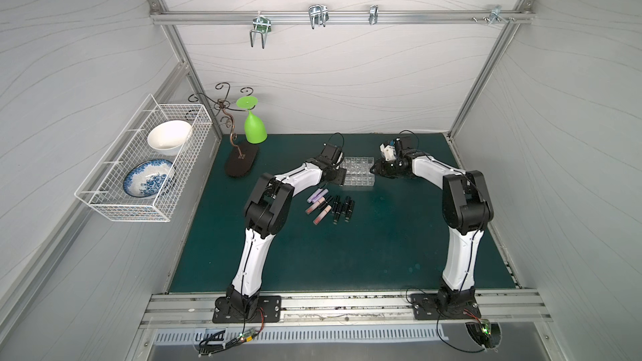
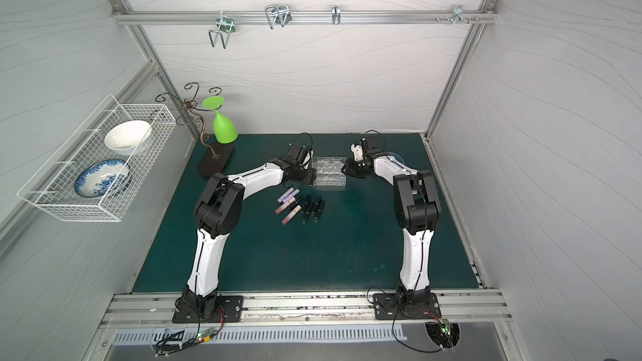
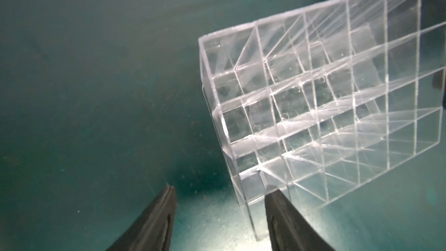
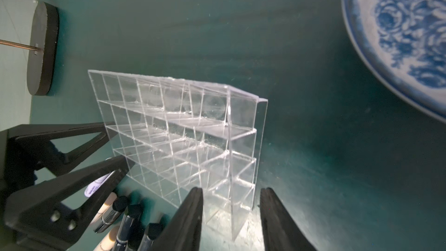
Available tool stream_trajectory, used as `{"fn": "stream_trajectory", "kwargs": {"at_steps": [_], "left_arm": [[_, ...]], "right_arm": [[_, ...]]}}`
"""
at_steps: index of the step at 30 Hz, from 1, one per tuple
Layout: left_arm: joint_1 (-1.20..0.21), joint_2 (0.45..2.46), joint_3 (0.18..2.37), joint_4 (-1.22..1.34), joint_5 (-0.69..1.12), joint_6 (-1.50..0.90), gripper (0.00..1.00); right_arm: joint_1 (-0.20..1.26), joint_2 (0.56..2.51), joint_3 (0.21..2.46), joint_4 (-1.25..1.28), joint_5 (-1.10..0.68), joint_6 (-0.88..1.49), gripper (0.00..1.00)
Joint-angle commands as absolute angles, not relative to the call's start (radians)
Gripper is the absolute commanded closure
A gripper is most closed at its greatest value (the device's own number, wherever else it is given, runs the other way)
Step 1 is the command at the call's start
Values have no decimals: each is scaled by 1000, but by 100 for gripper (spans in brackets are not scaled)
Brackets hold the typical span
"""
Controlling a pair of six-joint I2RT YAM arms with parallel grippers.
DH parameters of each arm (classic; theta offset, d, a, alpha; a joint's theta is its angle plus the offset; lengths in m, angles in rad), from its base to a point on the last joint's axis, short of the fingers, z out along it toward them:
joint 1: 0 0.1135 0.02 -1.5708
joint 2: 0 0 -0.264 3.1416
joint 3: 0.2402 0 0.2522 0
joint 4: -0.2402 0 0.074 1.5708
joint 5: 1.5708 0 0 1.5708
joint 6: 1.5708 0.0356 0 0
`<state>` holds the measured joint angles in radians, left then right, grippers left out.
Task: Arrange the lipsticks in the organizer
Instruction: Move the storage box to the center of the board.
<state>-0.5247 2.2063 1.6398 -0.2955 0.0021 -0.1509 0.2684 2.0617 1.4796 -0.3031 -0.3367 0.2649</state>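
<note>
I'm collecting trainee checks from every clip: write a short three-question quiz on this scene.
1. True or false: some lipsticks already stand in the organizer.
2. What lies in the basket? A) two bowls B) a green glass C) black tubes
3. Short answer: which gripper is nearer the lipsticks?

Key: 1 false, they all lie on the mat. 2 A. 3 the left gripper.
</note>
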Motion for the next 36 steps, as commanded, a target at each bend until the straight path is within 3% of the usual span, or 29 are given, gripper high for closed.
{"fn": "stream_trajectory", "kwargs": {"at_steps": [1, 21, 36], "left_arm": [[-523, 2239, 1678, -308, -30, -140, 38], [-428, 2129, 1470, -246, -53, -184, 41], [-423, 2053, 1362, -227, -61, -187, 43]], "right_arm": [[291, 2097, 1521, -335, -354, 263, 60], [411, 2202, 1674, -394, -386, 251, 76], [456, 2205, 1700, -410, -368, 240, 76]]}}
